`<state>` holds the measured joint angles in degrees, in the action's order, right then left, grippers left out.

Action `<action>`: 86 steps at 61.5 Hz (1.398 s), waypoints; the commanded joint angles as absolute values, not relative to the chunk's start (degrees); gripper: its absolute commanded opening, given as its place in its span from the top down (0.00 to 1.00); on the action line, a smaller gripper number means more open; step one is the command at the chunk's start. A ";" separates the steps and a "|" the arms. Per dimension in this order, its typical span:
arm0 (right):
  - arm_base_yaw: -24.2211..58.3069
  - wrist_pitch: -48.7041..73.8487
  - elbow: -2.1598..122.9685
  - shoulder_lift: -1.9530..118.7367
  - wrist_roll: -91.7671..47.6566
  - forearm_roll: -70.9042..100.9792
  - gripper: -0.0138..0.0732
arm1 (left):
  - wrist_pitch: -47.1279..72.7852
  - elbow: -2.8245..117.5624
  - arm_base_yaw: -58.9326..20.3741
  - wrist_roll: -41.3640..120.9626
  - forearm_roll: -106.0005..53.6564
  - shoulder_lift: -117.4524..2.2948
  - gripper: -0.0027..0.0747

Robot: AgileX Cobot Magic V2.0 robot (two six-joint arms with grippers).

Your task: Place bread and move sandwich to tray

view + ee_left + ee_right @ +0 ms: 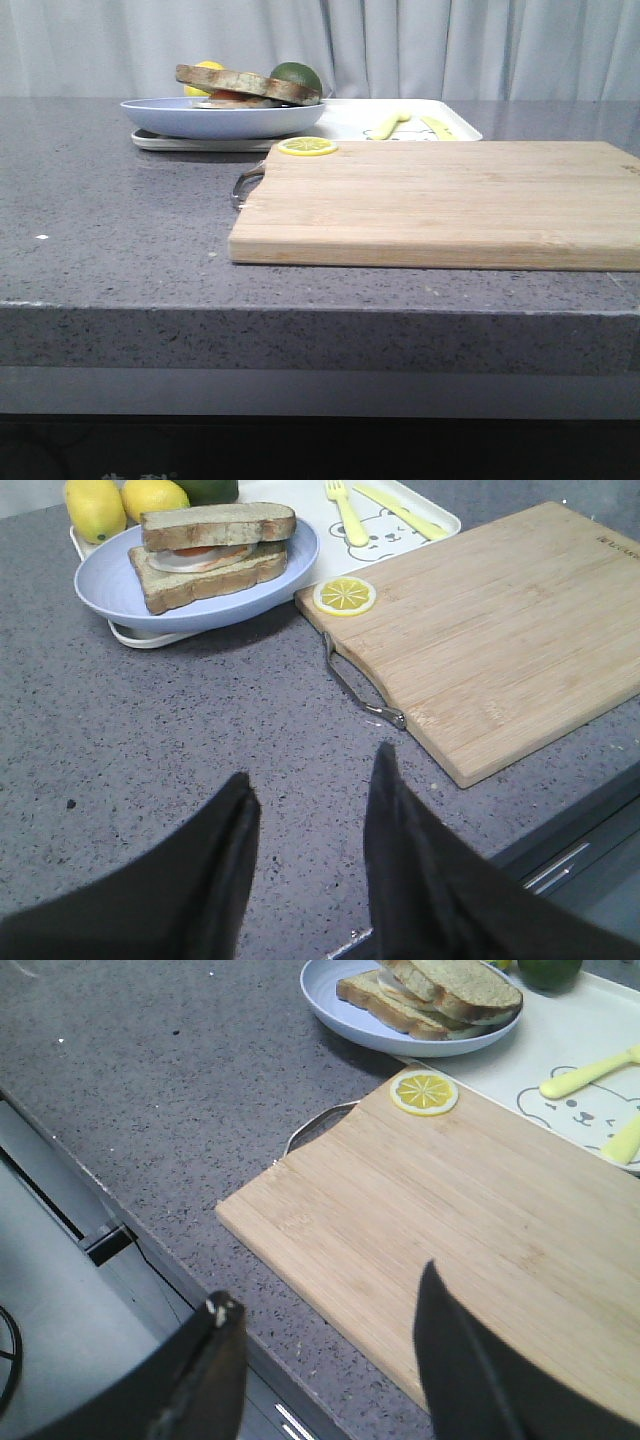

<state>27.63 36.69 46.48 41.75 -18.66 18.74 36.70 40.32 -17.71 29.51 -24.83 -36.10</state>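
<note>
**Sandwich on plate, plate on tray**

Sandwich [212, 552] — two toast slices with egg between — sitting on a pale-blue plate [120, 598]. Plate resting on the near end of a white tray [300, 500], beside two lemons [96, 506] and a green fruit [212, 489]. Yellow fork [345, 510] and knife [400, 510] lying farther along the tray. Wooden cutting board [500, 620] just beside the tray, lemon slice [345, 596] at its corner, metal handle [360, 685] on its edge. Left gripper [305, 830] spread apart, empty — over bare grey counter [200, 730].
</note>
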 commanded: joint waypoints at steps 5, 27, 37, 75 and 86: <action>27.38 33.49 48.05 41.55 -18.70 19.70 0.64 | 32.60 41.81 -18.24 29.76 -26.03 -35.97 0.79; 27.38 33.49 48.05 41.55 -18.70 19.70 0.92 | 33.10 41.81 -18.24 29.76 -26.28 -35.97 0.99; 27.38 33.49 48.05 41.55 -18.70 19.70 0.92 | 33.07 41.81 -18.24 29.76 -26.28 -35.97 0.99; 27.38 33.53 48.05 41.55 -18.70 19.70 0.92 | 25.20 30.06 -8.34 29.73 -24.37 -16.89 0.99; 27.38 33.53 48.05 41.55 -18.70 19.70 0.92 | 17.94 23.67 -5.44 14.52 -16.51 -11.32 0.99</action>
<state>27.63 36.88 46.48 41.75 -18.66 18.82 25.28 24.33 -6.38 22.96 -19.82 -12.83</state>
